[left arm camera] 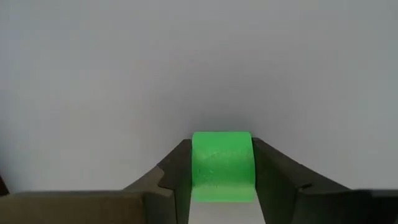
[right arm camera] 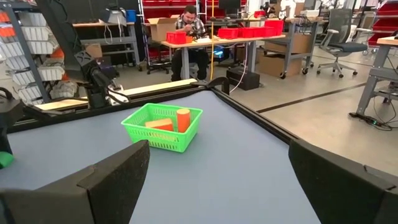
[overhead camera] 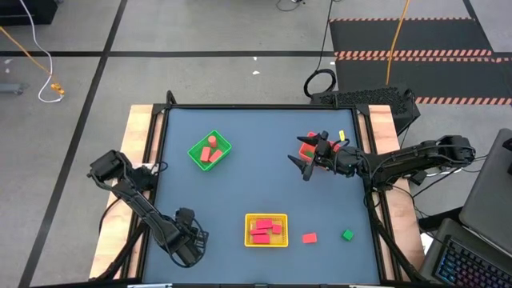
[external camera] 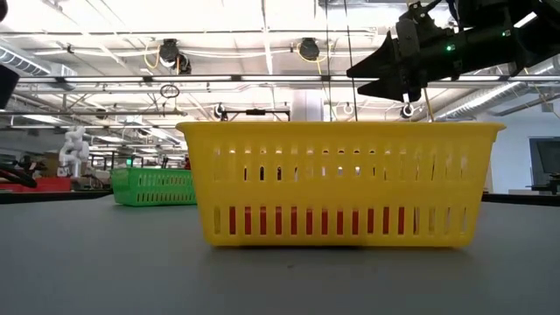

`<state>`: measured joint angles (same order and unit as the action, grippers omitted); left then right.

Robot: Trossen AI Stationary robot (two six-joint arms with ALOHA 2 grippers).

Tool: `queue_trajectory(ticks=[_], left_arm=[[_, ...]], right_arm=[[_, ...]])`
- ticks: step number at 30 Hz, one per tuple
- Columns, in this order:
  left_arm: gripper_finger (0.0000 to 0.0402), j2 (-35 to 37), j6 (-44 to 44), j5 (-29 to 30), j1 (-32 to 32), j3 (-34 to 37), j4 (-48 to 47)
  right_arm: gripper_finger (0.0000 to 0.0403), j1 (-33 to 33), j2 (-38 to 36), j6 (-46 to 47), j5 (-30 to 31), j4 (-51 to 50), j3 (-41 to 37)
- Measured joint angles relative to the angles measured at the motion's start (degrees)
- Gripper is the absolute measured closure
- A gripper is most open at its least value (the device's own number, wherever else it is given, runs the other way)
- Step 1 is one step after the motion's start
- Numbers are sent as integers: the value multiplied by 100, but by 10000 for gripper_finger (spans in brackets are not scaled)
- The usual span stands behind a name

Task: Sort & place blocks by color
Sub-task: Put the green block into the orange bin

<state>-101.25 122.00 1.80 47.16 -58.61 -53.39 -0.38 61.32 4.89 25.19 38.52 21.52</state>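
Note:
My left gripper point(overhead camera: 190, 240) is near the table's near left corner, shut on a green block point(left arm camera: 222, 165). My right gripper point(overhead camera: 304, 166) is open and empty, raised above the table beside the red tray point(overhead camera: 305, 147); it also shows in the low view point(external camera: 385, 74) and in its own wrist view point(right arm camera: 217, 186). The green tray point(overhead camera: 210, 150) holds salmon and red blocks point(right arm camera: 174, 121). The yellow tray point(overhead camera: 266, 230) holds several red blocks. A red block point(overhead camera: 310, 238) and a green block point(overhead camera: 347, 234) lie loose on the table at the near right. My left gripper pinches the green block by two opposite sides point(left arm camera: 196, 163) between its two fingers, which point down from above. Whether the block rests on the table or is lifted clear, I cannot tell.
The red tray is partly hidden under my right gripper. Open table surface point(overhead camera: 240, 184) lies between the three trays. A person point(right arm camera: 189, 18) sits at a bench in the room beyond the table's left edge.

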Motion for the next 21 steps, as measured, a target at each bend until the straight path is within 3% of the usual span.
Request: queue_trajectory(ticks=[5, 10, 16, 21], left_arm=[[271, 4, -413, -27, -151, 0, 2], [254, 82, -1471, 56, -634, 2, -11], [269, 547, -3272, 1088, -1490, 3, -6], [269, 1170, -5385, 2202, -2237, 7, 556]], right_arm=[[26, 0, 0, 0, 0, -2, 0], [26, 0, 0, 0, 0, 24, 0], [26, 0, 0, 198, 0, 21, 0], [26, 0, 0, 532, -84, 33, 0]])
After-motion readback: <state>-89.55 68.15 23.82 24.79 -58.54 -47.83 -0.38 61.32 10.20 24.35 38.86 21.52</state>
